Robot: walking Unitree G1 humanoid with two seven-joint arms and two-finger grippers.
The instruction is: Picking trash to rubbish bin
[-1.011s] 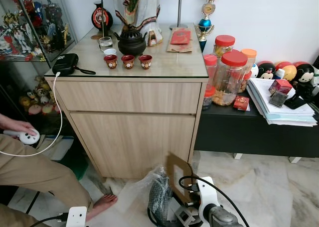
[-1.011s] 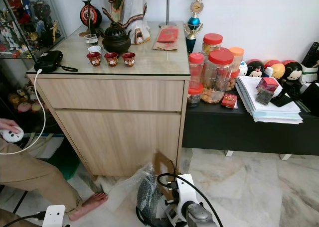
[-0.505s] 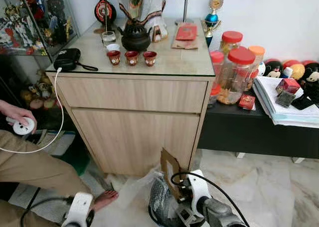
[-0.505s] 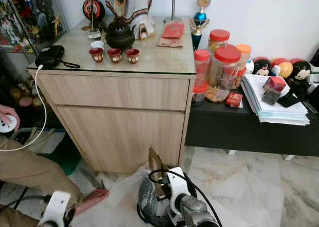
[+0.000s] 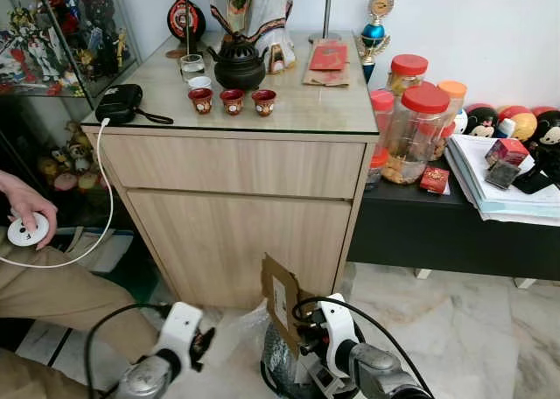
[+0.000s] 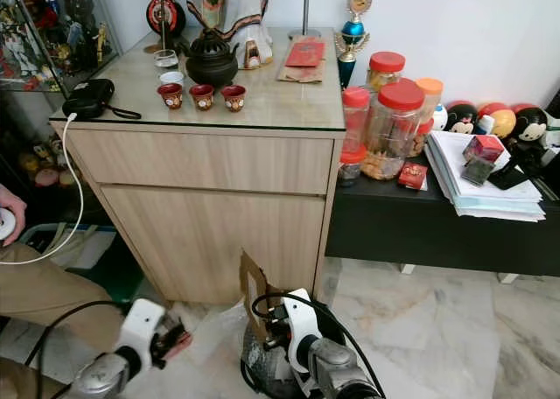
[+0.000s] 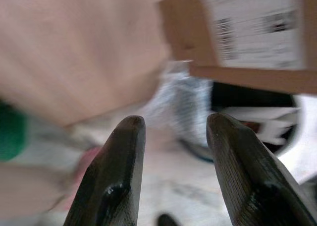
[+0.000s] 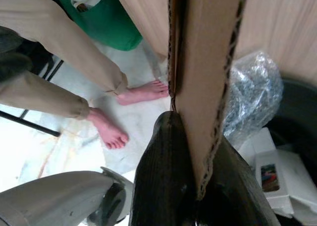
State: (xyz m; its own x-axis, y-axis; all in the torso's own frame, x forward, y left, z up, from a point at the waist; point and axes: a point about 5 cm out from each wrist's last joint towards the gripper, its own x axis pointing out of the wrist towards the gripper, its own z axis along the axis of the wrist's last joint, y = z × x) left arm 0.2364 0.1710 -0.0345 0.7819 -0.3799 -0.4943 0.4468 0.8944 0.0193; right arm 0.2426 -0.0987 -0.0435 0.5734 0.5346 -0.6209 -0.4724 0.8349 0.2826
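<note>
Right fingers: clamped on the lower edge of the cardboard piece; the right wrist view shows the corrugated edge pinched between the two pads. Your right gripper sits low in the head views, at about 6 o'clock, in front of the wooden cabinet.

Left fingers: apart, nothing between them. Your left gripper hovers at about 7 o'clock, just beside the bin and pointing toward it.

Key relation: the cardboard stands nearly upright, long axis vertical, rising from the right fingers toward 12 o'clock. Its labelled face turns toward the left arm. The rubbish bin lies directly beneath and just behind the grip, so the card is already over the opening. Judgement: the drop needs only a short lowering and a release; the right arm is the one placed for it. The left arm is near but has no hold.

Bin contents: a crumpled clear plastic bag bulges at the rim, and white packaging lies deeper inside. The bin looks fairly full, so the tall card may lean on the bag or tip out over the rim rather than sink.

Surroundings: a person's bare feet rest on the marble floor at 8 o'clock, near the left arm; keep any swing away from them. A person's hand at 9 o'clock holds a small white device.
</note>
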